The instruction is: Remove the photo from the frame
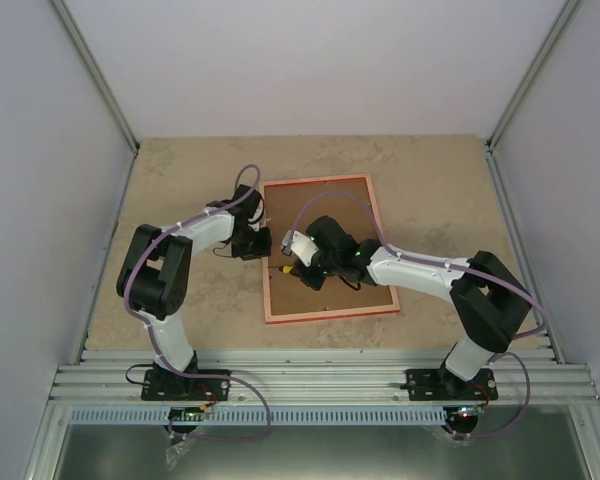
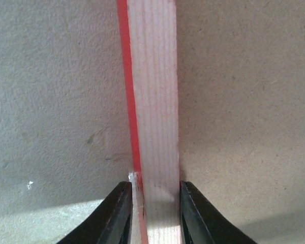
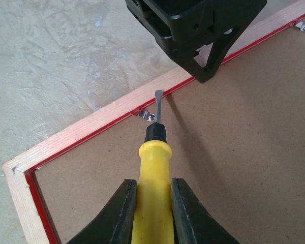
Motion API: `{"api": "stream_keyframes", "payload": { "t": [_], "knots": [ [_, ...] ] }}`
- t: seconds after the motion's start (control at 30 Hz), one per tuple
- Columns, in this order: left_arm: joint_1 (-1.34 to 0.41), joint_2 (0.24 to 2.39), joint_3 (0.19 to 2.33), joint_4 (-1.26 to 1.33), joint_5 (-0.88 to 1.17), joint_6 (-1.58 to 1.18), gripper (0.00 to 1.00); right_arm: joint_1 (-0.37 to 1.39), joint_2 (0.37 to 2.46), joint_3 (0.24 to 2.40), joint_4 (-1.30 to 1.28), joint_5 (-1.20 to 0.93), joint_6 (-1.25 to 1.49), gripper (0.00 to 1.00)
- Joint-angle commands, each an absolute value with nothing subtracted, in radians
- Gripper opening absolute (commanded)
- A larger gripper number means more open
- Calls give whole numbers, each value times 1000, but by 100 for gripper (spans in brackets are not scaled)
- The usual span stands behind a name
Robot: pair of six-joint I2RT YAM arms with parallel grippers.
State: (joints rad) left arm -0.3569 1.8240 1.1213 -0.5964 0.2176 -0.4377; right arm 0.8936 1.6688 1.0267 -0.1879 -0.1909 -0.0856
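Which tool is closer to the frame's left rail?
Left. The left tool straddles the frame rail; the right tool hovers inboard over the backing board, its screwdriver tip reaching the rail's clip.

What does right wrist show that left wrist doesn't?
Only right wrist: the right gripper shut on a yellow-handled screwdriver, its blade at a metal clip on the inner edge of the frame, plus one frame corner. Only left wrist: that the left gripper has a finger on either side of one rail; whether it pinches is unclear. Both: the left gripper, the frame lying back-up, the brown backing board inside it, and the table.
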Motion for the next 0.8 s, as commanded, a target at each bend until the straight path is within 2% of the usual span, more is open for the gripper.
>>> {"api": "stream_keyframes", "payload": {
  "t": [0.0, 0.3, 0.77],
  "knots": [
    [-351, 1850, 1142, -617, 218, -417, 27, 903, 1687, 1073, -240, -163, -125, 0],
    [-351, 1855, 1142, -620, 222, -414, 24, 903, 1641, 1063, -269, -125, -114, 1],
    [-351, 1861, 1143, -621, 228, -415, 20, 918, 1693, 1099, -293, -156, -142, 1]
  ]
}}
